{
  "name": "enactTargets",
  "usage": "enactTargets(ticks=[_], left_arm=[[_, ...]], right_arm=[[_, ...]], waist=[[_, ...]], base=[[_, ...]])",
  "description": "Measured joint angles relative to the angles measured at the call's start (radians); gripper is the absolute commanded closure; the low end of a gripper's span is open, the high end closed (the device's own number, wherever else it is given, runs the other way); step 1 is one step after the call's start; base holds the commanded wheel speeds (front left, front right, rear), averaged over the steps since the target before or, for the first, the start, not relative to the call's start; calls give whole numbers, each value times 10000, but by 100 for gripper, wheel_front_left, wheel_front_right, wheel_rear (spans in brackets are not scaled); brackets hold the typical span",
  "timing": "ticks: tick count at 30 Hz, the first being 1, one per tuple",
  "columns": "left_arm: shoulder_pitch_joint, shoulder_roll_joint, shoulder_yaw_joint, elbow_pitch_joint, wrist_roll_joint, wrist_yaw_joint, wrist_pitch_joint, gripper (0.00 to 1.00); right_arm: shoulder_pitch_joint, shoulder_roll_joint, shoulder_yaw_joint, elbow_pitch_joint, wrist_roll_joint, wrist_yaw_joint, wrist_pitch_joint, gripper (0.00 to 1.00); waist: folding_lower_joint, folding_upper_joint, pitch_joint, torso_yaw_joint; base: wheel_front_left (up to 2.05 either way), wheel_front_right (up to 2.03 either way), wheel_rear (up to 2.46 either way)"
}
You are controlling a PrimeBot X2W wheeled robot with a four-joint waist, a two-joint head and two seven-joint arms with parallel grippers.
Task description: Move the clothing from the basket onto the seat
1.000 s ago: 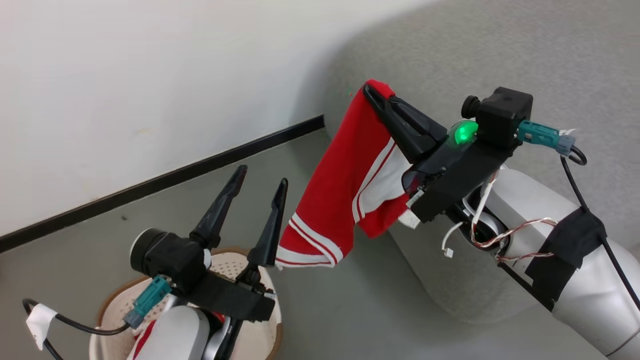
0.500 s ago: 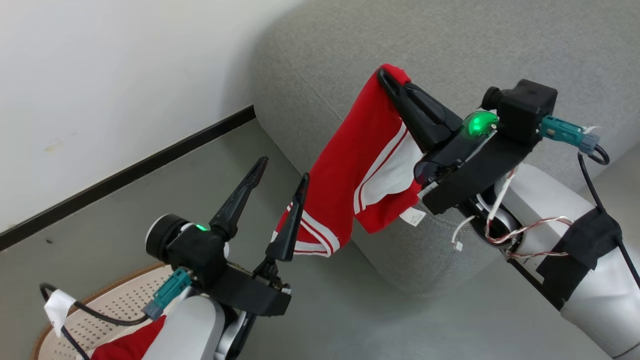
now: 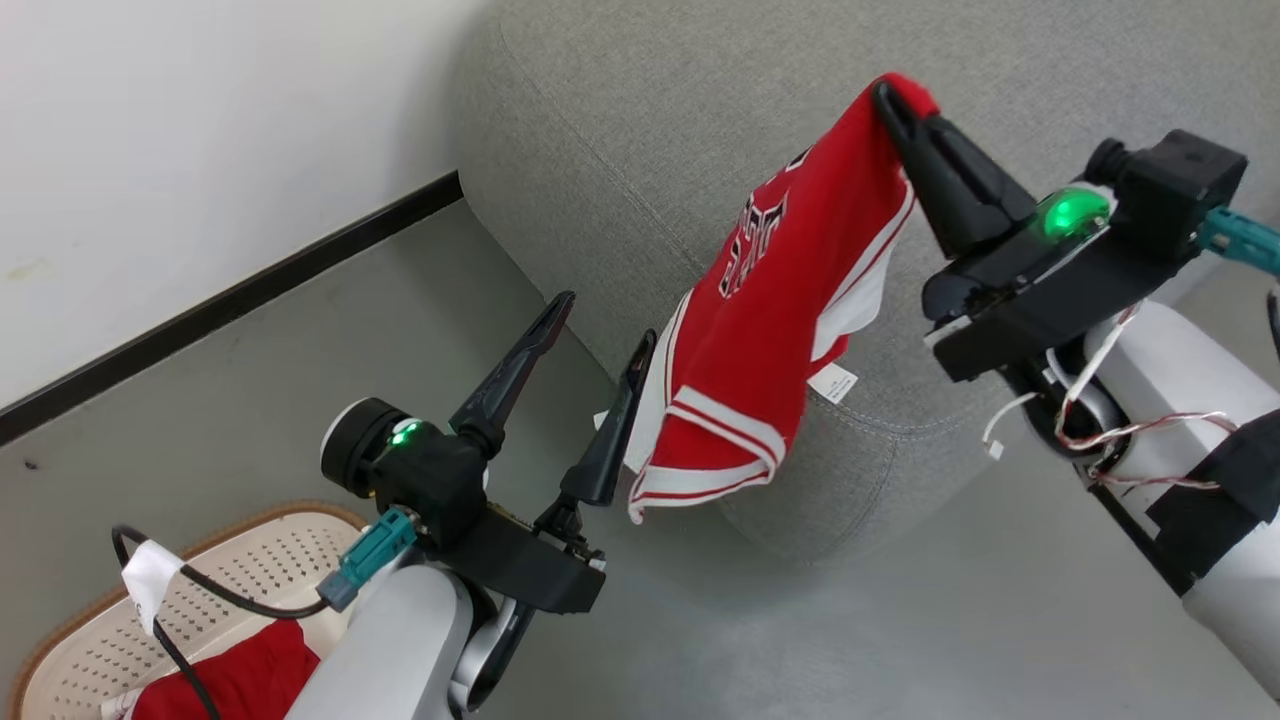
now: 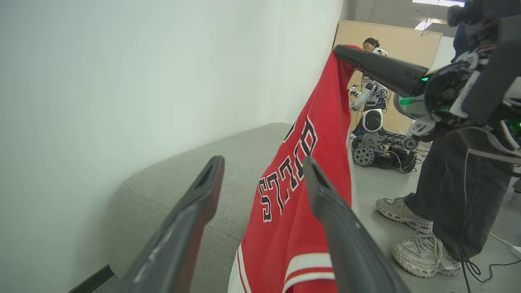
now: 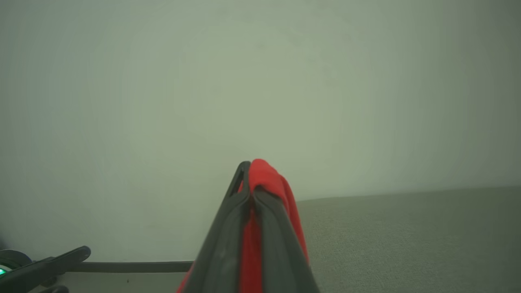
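right claw (image 3: pixel 888 95) clamped on red jersey (image 3: pixel 770 300) | left claw (image 3: pixel 607 318) wide apart, empty | sofa (image 3: pixel 600 120) behind, possibly touching

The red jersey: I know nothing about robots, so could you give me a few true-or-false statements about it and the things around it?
1. The right tool is shut on the red jersey, which hangs from it. True.
2. The left tool grips the jersey's hem. False: it stands open and holds nothing.
3. The jersey lies flat on the sofa. False: it hangs in the air in front of the sofa's rounded corner.
4. Some red cloth lies in the basket. True.
5. Nobody is near the robot. False: a person in dark trousers and pale sneakers stands close by.
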Motion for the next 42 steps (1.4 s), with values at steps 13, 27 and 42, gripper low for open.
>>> enactTargets(ticks=[13, 27, 42], left_arm=[[-7, 265, -111, -25, 12, 0, 2, 0], [-669, 731, -477, -61, 75, -8, 2, 0], [-1430, 1279, -1072, -261, 69, -10, 10, 0]], right_arm=[[-1593, -947, -1766, 1321, -420, -44, -2, 100], [-3240, -1534, -3022, 2888, -608, -297, -2, 100], [-4256, -2518, -4357, 4635, -675, -1187, -4, 100]], waist=[[0, 0, 753, 173], [1, 0, 1985, 891], [2, 0, 3477, 1785]], base=[[0, 0, 0], [0, 0, 0], [0, 0, 0]])
